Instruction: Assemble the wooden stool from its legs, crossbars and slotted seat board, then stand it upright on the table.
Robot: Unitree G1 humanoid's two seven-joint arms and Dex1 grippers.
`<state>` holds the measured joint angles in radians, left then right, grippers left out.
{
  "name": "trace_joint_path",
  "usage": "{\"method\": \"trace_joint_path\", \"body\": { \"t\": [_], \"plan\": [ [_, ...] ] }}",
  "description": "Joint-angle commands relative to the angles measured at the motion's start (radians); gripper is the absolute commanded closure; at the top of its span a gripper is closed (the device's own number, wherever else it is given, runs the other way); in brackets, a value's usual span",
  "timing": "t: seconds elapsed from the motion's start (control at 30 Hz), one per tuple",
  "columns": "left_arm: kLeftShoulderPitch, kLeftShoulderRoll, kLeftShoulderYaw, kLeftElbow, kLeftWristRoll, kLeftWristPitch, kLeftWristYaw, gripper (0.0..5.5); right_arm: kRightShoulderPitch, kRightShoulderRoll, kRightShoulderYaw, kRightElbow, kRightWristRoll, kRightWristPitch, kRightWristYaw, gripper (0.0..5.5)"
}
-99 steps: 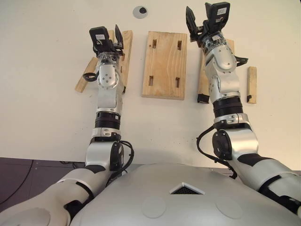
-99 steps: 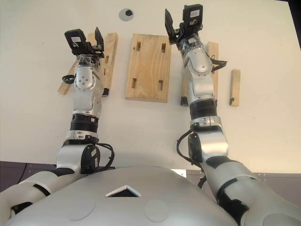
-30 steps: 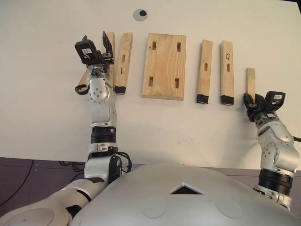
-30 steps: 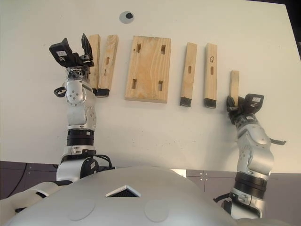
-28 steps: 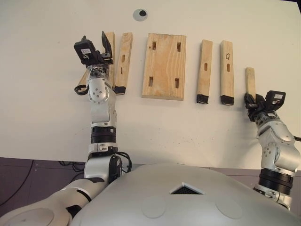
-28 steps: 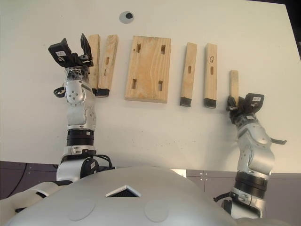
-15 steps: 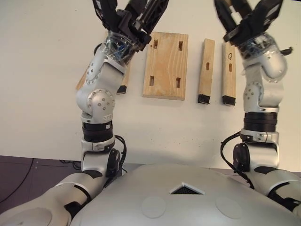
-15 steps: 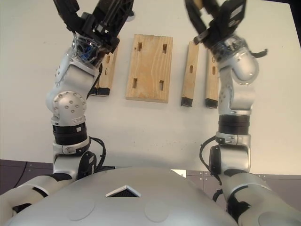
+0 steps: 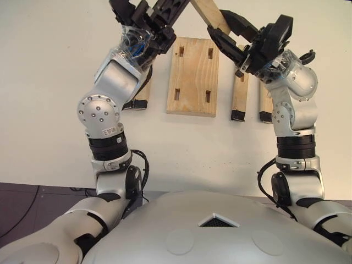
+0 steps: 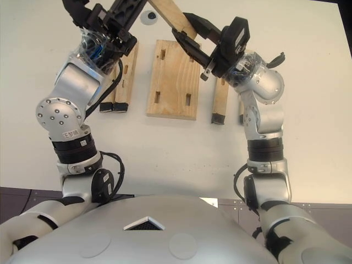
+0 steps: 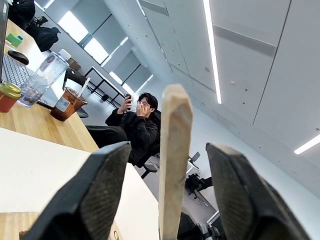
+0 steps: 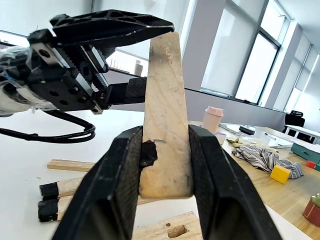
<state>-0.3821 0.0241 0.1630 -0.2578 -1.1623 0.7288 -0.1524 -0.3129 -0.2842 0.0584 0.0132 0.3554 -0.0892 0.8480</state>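
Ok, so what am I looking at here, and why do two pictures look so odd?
This is a humanoid robot with two arms, each ending in a two-fingered claw. The two wide pictures come from cameras in its head, looking down over its arms at a white table. The other two come from cameras on its wrists, looking along the claws into the room. On the table lie a slotted seat board and stool legs either side of it. The right claw is clamped on a short crossbar, raised off the table. The left claw is open around the bar's other end.
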Motion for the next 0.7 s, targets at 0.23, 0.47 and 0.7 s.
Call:
{"method": "trace_joint_path", "body": {
  "t": [0.23,0.47,0.7],
  "plan": [
    [-0.018,0.028,-0.011,-0.006,-0.003,0.013,-0.031,4.44,0.007,0.012,0.011,-0.011,0.002,-0.017,-0.001,4.21],
    [-0.031,0.052,-0.016,0.009,0.043,0.005,-0.028,5.01,0.009,0.000,0.047,0.030,-0.064,-0.076,0.001,4.21],
    [0.033,0.136,0.000,0.096,0.366,-0.197,-0.045,5.14,0.013,-0.044,0.044,0.231,-0.259,-0.143,-0.141,2.81]
  ]
}}
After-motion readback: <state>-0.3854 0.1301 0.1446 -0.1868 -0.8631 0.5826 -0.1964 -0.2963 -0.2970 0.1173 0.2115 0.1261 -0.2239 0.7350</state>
